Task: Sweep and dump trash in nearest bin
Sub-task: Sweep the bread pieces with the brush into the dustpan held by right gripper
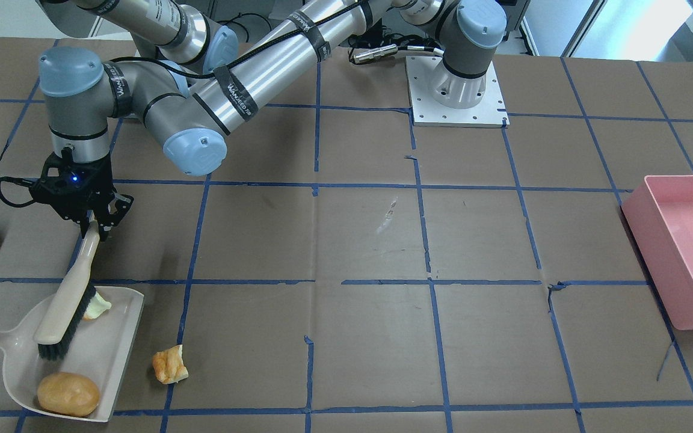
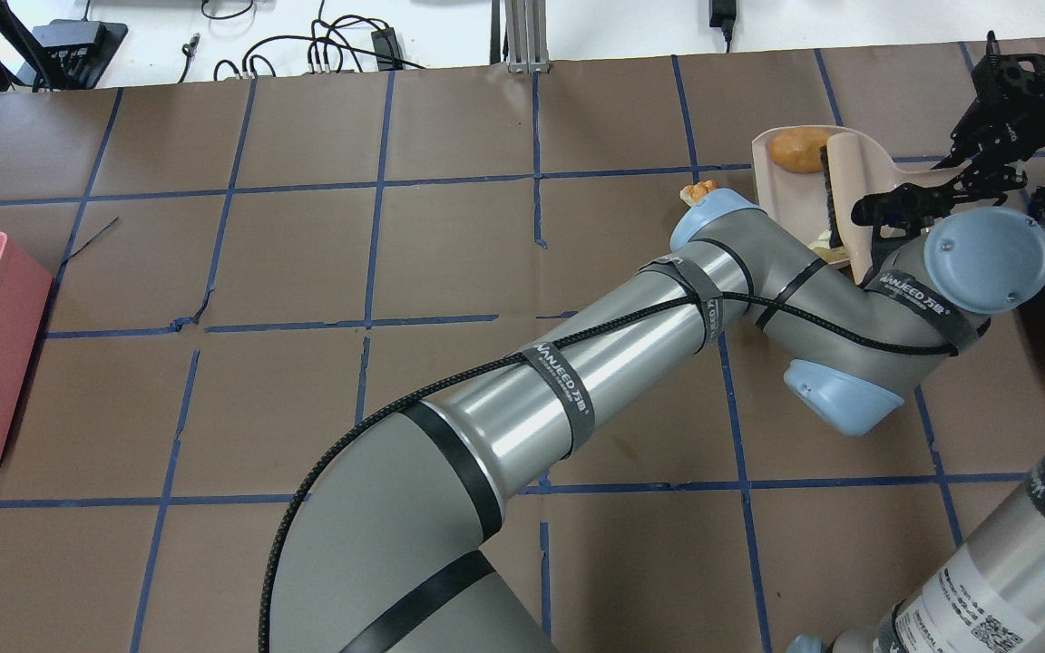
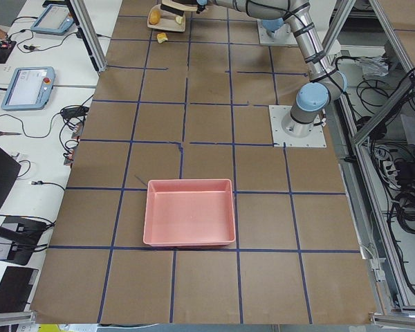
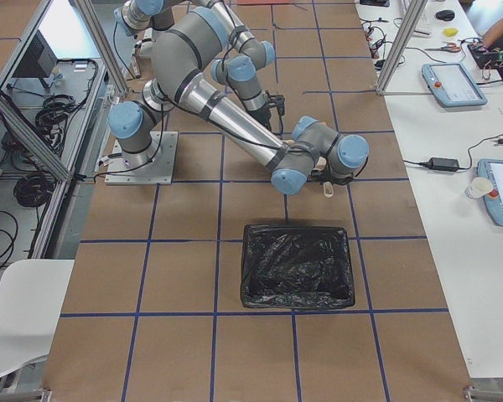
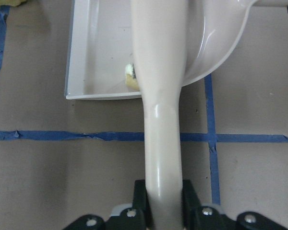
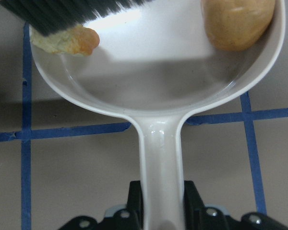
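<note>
Exterior front-facing view: the left gripper (image 1: 97, 231) sits in the left-middle of the frame, its arm reaching across from the base at top centre. It is clenched on the end of the beige brush (image 1: 73, 288). The brush slants down and to the left, with its dark bristles resting inside the pale dustpan (image 1: 115, 355) at lower left.

The left wrist view shows the same grasp. The two black fingers (image 5: 140, 196) press either side of the handle at the bottom of the frame.

The right gripper (image 6: 161, 201) is clamped around the dustpan's handle at the bottom centre of its own wrist view. In the front-facing view it is almost wholly cut off at the left edge.

The trash is split. The round golden-brown bun (image 1: 68, 394) lies in the dustpan's lower corner, against its wall. One pale yellow-green chunk (image 1: 97, 307) lies in the pan's upper corner, right at the edge of the bristles. In the right wrist view this chunk is at upper left, partly under the bristle tips.

The second chunk (image 1: 170, 365), with its crust showing orange-brown, lies on the brown paper-covered table (image 1: 370, 337). It is just right of the pan's open lip and apart from it.

The bin (image 4: 298, 264), lined with a black bag, stands in the lower centre of the exterior right view, near both grippers. A light-pink tub (image 1: 683, 252) sits far off at the right edge of the front-facing frame.
</note>
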{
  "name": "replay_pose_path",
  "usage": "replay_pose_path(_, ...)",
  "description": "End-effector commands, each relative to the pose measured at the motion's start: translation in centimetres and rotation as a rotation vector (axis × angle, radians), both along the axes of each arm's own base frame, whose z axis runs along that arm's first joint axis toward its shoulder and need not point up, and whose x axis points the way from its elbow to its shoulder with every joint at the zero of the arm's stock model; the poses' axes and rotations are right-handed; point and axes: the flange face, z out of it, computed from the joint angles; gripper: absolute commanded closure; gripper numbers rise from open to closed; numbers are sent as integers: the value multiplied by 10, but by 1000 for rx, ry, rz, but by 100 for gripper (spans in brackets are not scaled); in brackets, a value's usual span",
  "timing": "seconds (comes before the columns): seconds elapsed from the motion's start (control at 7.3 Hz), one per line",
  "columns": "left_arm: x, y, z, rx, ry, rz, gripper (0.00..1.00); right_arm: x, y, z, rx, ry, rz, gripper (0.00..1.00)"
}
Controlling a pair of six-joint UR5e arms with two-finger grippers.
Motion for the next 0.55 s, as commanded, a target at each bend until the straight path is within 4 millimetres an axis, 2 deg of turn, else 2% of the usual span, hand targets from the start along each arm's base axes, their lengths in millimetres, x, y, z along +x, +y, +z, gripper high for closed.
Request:
replay_pose_path(0.0, 19, -23, -6, 13, -15, -3, 91, 0, 0, 0, 1, 0, 0, 100)
replay_pose_path(0.27, 23, -26, -7, 12, -25, -10, 91, 0, 0, 1, 0, -1, 0, 100)
replay_pose_path(0.41, 37, -45, -1, 22, -14, -4, 91, 0, 0, 1, 0, -1, 0, 100)
